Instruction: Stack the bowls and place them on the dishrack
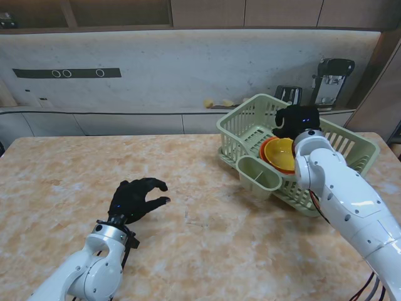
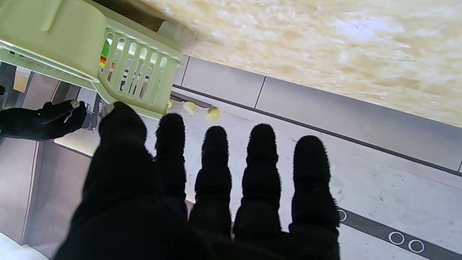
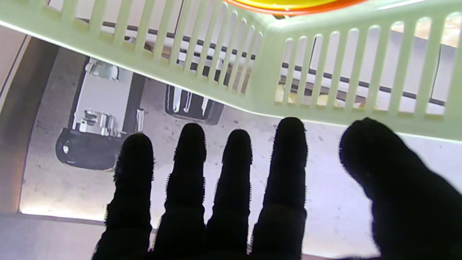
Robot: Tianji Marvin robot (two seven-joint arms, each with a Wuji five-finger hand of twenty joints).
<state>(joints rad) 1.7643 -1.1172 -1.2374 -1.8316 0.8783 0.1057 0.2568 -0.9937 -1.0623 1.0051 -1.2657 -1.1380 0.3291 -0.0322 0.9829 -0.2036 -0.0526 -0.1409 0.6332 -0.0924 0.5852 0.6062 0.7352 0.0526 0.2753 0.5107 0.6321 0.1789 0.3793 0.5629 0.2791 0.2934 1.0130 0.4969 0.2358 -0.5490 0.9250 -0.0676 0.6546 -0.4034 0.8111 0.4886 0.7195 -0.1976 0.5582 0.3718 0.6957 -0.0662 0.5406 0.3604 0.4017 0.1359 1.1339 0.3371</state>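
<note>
The stacked bowls, a yellow plastic one nested in an orange one point(image 1: 280, 155), lie inside the pale green slatted plastic dishrack point(image 1: 245, 125) (tilted toward its front wall). The black-gloved right hand point(image 1: 297, 119) hovers over them, fingers spread, empty. The black-gloved left hand point(image 1: 136, 198) hovers open above the beige marbled table point(image 1: 56, 182).

Stacked bowls point(image 1: 280, 154) apparently inside dishrack point(image 1: 250, 122), right

Stand view overhead; wrist views (inverted) look along fingers — all share dishrack point(image 1: 250, 128).
</note>
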